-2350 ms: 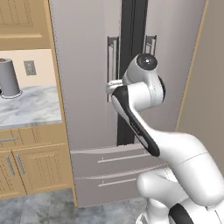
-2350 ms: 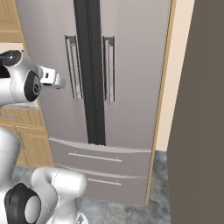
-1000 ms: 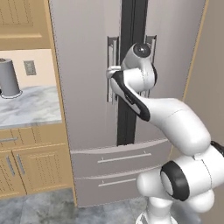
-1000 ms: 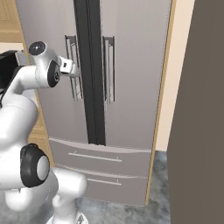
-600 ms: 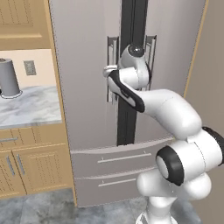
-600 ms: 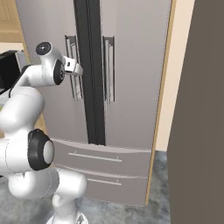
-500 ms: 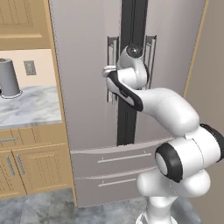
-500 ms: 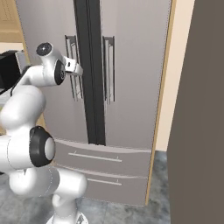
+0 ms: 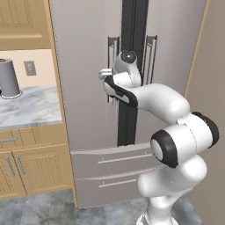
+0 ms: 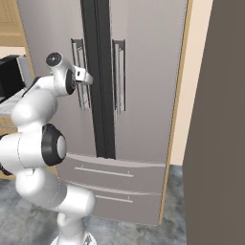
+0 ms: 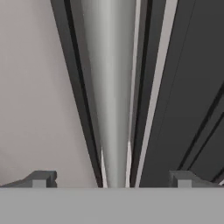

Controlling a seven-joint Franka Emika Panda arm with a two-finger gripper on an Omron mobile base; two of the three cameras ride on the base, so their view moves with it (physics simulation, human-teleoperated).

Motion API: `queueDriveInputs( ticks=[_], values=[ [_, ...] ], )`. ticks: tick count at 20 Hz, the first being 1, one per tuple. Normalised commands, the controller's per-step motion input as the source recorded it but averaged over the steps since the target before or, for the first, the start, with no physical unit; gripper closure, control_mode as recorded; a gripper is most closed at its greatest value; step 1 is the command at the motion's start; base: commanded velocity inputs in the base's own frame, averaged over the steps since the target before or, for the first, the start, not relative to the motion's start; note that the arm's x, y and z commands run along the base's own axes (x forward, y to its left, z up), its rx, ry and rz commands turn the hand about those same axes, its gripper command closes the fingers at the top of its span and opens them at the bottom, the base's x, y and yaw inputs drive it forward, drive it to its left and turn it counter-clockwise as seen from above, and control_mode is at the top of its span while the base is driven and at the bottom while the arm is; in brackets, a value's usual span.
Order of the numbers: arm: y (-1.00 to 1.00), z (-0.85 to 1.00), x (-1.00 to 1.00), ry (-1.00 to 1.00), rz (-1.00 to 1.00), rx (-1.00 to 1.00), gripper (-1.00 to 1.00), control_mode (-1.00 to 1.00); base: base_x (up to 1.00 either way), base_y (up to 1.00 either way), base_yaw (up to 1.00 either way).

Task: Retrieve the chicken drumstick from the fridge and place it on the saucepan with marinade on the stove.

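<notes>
the fridge [image 9: 88, 88] stands with both doors closed, so the chicken drumstick is, i judge, inside and hidden. the left door handle [image 11: 113, 109], a long bar running up and down, lies straight ahead of the gripper [image 11: 109, 178] and between its tips. the jaws are wide open, one finger [image 11: 41, 178] on each side of the bar, not yet closing on it.

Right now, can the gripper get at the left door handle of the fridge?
Probably yes. The gripper is open, its fingertips stand on either side of the left door handle, and nothing else lies between them. The fridge is shut.
</notes>
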Motion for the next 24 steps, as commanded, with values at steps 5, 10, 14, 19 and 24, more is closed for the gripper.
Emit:
queueDriveInputs(
  ticks=[5,10,14,19,24],
  values=[
    [0.00,-0.04,0.51,-0.03,0.00,0.00,-1.00,-1.00,0.00,0.00,0.00],
    [0.00,-0.12,0.51,-0.02,0.00,0.00,-1.00,-1.00,0.00,0.00,0.00],
    [0.00,-0.19,0.49,0.00,0.00,0.00,1.00,-1.00,0.00,0.00,0.00],
    [0.00,-0.08,0.13,-0.04,0.00,0.00,1.00,-1.00,0.00,0.00,0.00],
    [0.00,0.00,0.19,0.00,0.00,0.00,1.00,-1.00,0.00,0.00,0.00]
  ],
)
